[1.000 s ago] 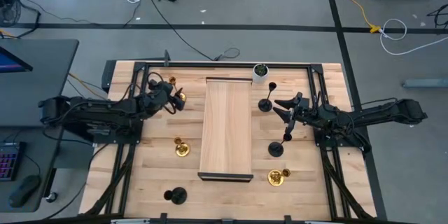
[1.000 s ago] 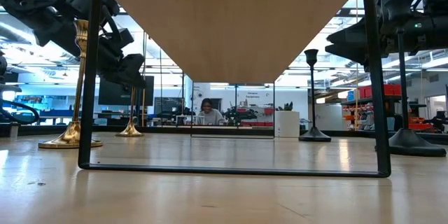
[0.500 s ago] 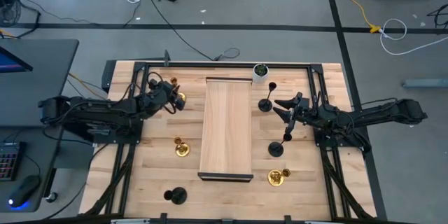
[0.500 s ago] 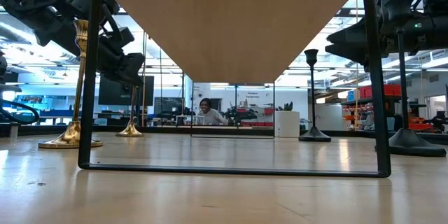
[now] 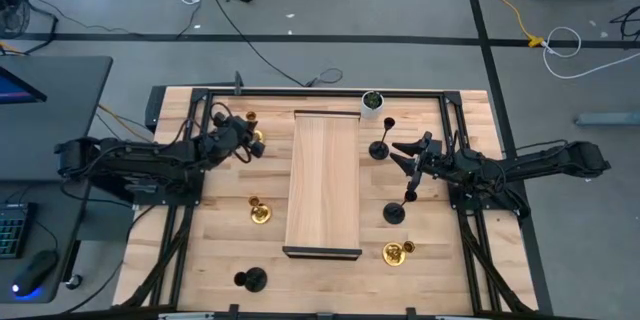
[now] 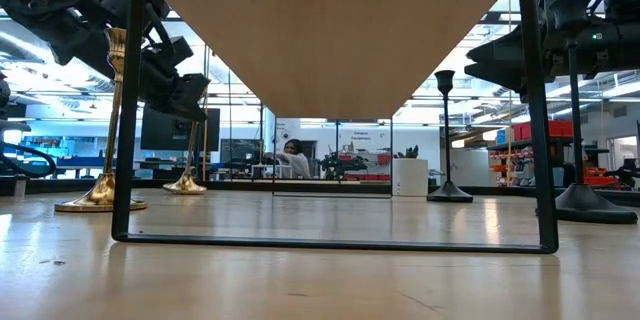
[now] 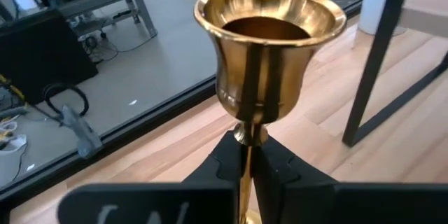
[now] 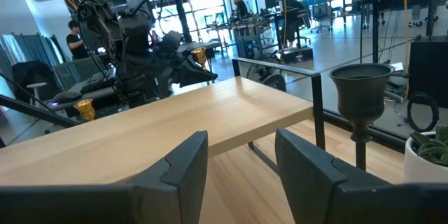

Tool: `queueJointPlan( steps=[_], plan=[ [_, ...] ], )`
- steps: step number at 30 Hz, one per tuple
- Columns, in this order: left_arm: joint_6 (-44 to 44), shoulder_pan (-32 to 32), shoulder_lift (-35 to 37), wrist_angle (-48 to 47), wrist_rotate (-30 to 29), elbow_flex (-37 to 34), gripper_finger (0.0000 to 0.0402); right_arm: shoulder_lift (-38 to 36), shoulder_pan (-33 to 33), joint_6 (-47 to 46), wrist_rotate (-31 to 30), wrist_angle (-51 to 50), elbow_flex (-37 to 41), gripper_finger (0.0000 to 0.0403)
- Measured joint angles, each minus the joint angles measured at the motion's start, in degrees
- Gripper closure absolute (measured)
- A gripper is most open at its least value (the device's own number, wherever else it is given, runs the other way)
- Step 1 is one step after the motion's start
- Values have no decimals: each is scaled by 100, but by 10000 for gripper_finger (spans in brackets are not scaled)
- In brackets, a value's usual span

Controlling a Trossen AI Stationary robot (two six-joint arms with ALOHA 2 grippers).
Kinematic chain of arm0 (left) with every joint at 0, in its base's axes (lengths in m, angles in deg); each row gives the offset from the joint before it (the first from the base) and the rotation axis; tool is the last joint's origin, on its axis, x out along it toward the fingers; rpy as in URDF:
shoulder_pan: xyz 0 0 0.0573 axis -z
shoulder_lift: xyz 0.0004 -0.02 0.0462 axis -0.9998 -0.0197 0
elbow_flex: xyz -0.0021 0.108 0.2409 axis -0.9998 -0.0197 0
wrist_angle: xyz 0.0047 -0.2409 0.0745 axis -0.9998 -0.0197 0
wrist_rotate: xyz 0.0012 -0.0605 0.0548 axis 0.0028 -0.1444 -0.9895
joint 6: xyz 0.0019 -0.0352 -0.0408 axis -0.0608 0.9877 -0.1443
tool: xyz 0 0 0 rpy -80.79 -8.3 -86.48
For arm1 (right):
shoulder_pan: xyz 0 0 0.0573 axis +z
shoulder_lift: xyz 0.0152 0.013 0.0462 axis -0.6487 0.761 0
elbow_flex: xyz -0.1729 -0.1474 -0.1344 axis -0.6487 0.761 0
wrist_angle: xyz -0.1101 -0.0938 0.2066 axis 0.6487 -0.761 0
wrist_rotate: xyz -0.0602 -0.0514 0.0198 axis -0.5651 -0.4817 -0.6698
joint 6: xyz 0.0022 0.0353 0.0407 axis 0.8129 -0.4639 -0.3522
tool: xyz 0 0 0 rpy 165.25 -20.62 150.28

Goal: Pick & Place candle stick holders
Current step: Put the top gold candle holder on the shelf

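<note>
A gold candle stick holder [image 7: 269, 49] stands upright at the table's far left [image 5: 256, 139], base on the wood, and my left gripper [image 7: 246, 164] is shut on it. Two more gold holders [image 5: 260, 214] [image 5: 394, 253] and a black one [image 5: 250, 280] stand nearer the front. My right gripper [image 5: 406, 152] hovers open right of the wooden shelf [image 5: 323, 185], between two black holders [image 5: 379, 149] [image 5: 395, 213], touching neither. In the right wrist view, one black cup [image 8: 360, 84] shows beyond the fingers. My left gripper pinches the gold holder's thin stem [image 7: 246, 140] just under the cup, between its two fingers [image 7: 222, 161]. The fingers come about level from the table's left side and lie across the stem. The holder stays upright with its round base [image 6: 185, 187] on the table.
A raised wooden shelf on a black frame [image 6: 122, 160] runs down the table's middle. A small white pot with green [image 5: 372, 101] sits at its far end. A person [image 6: 292, 157] shows in the room beyond the table. Black rails [image 5: 320, 91] border the table.
My left gripper has shut on the gold holder's stem under the cup, staying in place. The holder remains upright on the table. My right gripper has kept still.
</note>
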Motion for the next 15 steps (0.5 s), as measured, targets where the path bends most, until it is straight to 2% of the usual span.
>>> queueJointPlan(
  steps=[8,12,15],
  plan=[
    [-360,2,2,-121,408,606,388,-1,0,1,0,0,0,234],
    [-479,2,37,-946,422,1296,388,2,1,0,0,0,0,234],
    [-333,0,37,-1795,737,1961,388,-1,0,-1,0,0,0,234]
  ],
)
